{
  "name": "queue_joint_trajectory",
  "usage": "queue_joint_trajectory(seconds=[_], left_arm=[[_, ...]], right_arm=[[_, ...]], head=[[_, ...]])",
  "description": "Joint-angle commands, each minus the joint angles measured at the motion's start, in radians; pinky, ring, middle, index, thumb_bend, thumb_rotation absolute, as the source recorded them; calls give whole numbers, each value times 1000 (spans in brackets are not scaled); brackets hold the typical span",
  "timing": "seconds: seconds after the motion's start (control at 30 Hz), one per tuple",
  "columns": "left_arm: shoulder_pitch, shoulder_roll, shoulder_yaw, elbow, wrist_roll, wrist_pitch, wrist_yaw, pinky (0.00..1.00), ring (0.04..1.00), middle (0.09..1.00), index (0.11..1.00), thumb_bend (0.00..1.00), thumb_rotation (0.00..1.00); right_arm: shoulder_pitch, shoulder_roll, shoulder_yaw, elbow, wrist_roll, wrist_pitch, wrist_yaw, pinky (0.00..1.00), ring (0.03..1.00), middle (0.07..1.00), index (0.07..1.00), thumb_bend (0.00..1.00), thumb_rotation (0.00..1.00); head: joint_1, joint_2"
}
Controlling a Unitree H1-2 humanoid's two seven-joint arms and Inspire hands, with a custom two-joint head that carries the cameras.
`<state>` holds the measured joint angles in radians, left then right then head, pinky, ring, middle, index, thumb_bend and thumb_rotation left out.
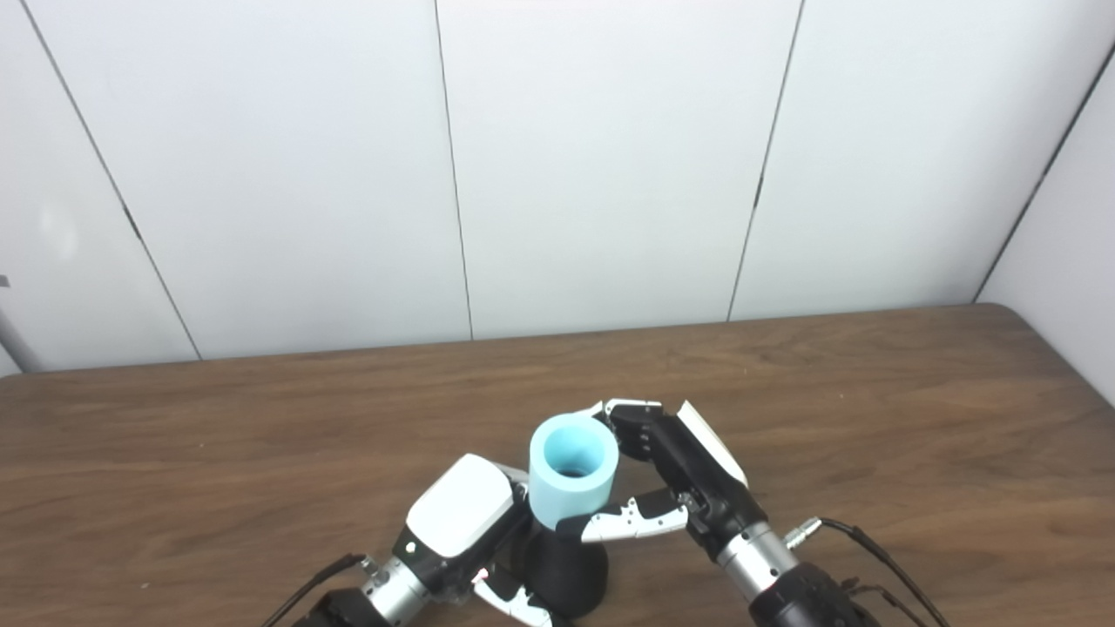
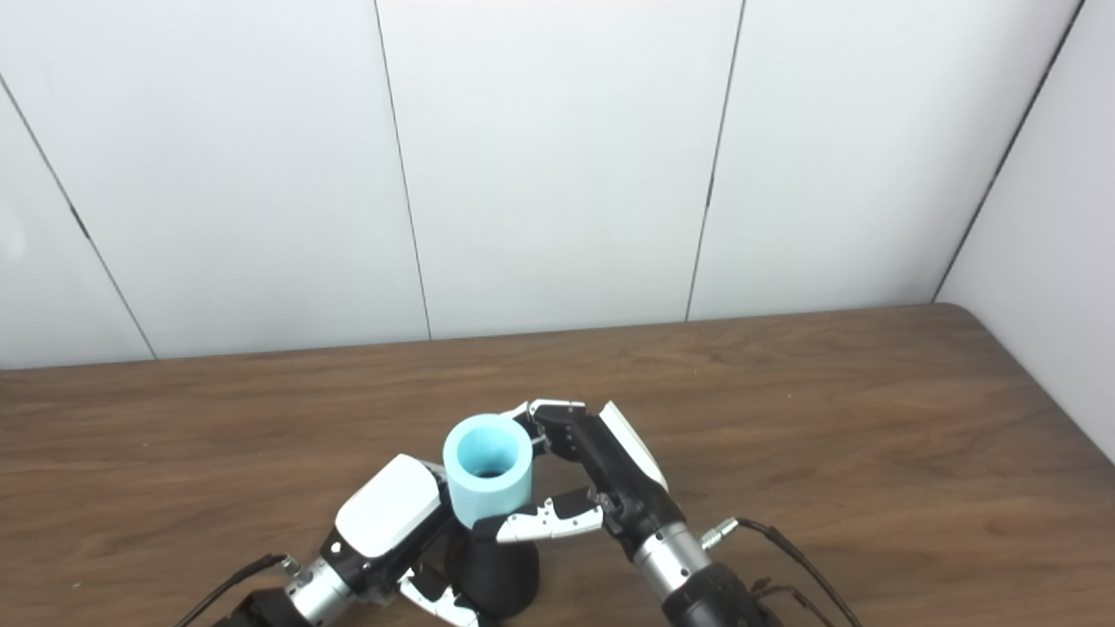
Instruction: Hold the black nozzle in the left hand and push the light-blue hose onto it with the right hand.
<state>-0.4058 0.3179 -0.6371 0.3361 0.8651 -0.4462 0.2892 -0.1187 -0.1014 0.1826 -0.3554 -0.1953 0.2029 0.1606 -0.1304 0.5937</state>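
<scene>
The left robot hand [image 1: 460,522] is wrapped around the black nozzle [image 1: 568,570], which stands on the wooden surface [image 1: 871,418] near the bottom edge at about 6 o'clock. The right robot hand [image 1: 675,475] grips the light-blue hose [image 1: 571,470], fingers behind and thumb in front. The hose sits upright on the nozzle's top, open end up, at 12 o'clock from it.

A brown wood-grain table [image 1: 261,453] fills the lower half of the view. Behind its far edge stands a white panelled wall [image 1: 592,157] with thin dark seams; a second white wall [image 1: 1071,261] meets it beyond the table's rounded right corner.
</scene>
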Motion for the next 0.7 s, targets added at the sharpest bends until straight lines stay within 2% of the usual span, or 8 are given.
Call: queue_joint_trajectory(seconds=[0.0,0.23,0.27,0.3,0.37,0.47,0.67], left_arm=[[161,-2,-51,71,-31,-23,21,376,465,493,476,523,0],[159,-2,-55,78,-24,-23,36,366,454,498,471,523,0],[159,-2,-54,78,-24,-23,33,366,455,496,472,523,0],[159,-2,-53,78,-24,-23,31,367,456,497,472,523,0],[162,-3,-48,74,-23,-23,22,369,458,498,471,523,0],[163,-2,-47,69,-29,-23,14,367,456,499,470,523,0],[158,1,-59,76,-29,-23,34,365,456,498,471,523,0]], right_arm=[[-12,-2,-6,-31,-37,14,-14,574,681,681,487,509,122],[-7,6,-6,-40,-60,19,-24,580,716,722,494,516,127],[-7,8,-6,-41,-66,18,-26,596,727,730,597,665,85],[-6,9,-7,-41,-70,18,-26,619,744,747,681,766,69],[-5,16,-11,-45,-70,30,-25,646,763,766,739,823,77],[-3,24,-17,-48,-69,40,-24,671,775,784,774,848,101],[-2,33,-23,-48,-75,45,-28,688,777,787,782,863,122]], head=[[-1,1],[-1,2],[-1,2],[-1,2],[-1,3],[-1,3],[-1,3]])
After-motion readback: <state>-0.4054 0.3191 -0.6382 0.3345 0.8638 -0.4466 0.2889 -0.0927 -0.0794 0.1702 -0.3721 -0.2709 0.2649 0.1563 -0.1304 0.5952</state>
